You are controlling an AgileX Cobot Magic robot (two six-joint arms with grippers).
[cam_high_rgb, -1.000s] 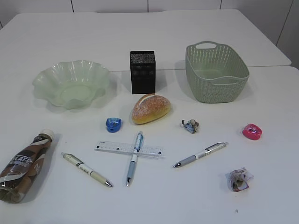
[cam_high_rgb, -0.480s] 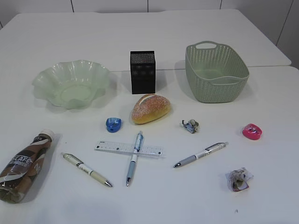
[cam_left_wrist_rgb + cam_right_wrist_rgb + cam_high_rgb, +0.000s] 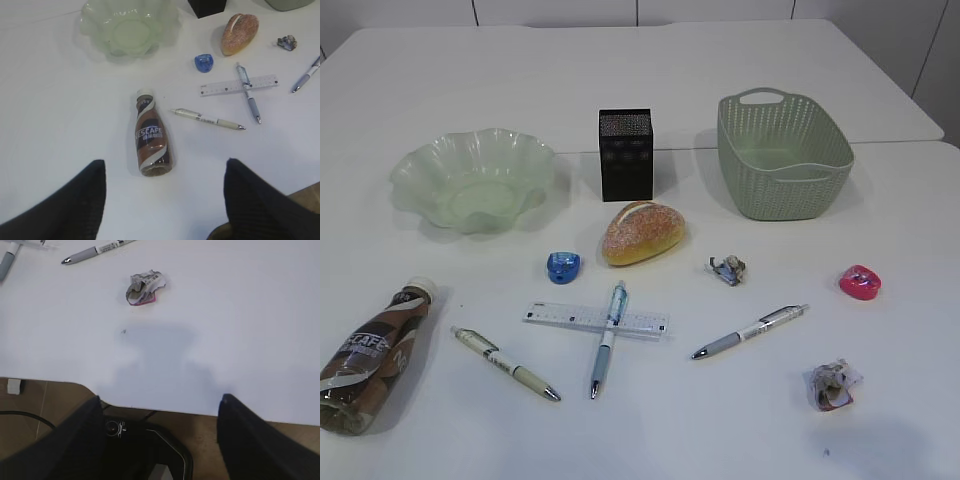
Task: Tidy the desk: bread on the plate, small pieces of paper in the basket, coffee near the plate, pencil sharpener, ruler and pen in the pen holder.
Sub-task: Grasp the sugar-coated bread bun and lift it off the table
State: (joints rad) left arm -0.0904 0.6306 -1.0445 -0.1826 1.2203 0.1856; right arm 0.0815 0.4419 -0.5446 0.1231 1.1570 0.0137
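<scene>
Jaws on both grippers stand wide apart with nothing between them, so you're at square one: left gripper [image 3: 162,200] hangs back over the near-left of the worktop [image 3: 740,70], right gripper [image 3: 160,435] sits out past the near-right edge, neither touching anything.

Nothing's sorted yet. Bread [image 3: 642,233] lies on the worktop just in front of the black pen holder [image 3: 625,154], well right of the green plate [image 3: 472,180]. Coffee bottle [image 3: 372,352] is on its side at the near-left, well apart from the plate. Ruler [image 3: 596,321] has the blue pen [image 3: 607,339] lying across it, so my guess is you'd want the pen off first. Two more pens, blue sharpener [image 3: 563,266] and pink sharpener [image 3: 860,282] are loose; both paper scraps sit outside the basket [image 3: 783,152].

The wrist views earn their keep here. Left wrist looks at a slant down on the bottle, cap pointing toward the plate, so that's probably the left arm's natural first grab. Right wrist shows the near paper ball [image 3: 144,287] close up, plus the worktop's edge and floor, which the exterior view cuts off, while missing both arms completely.
</scene>
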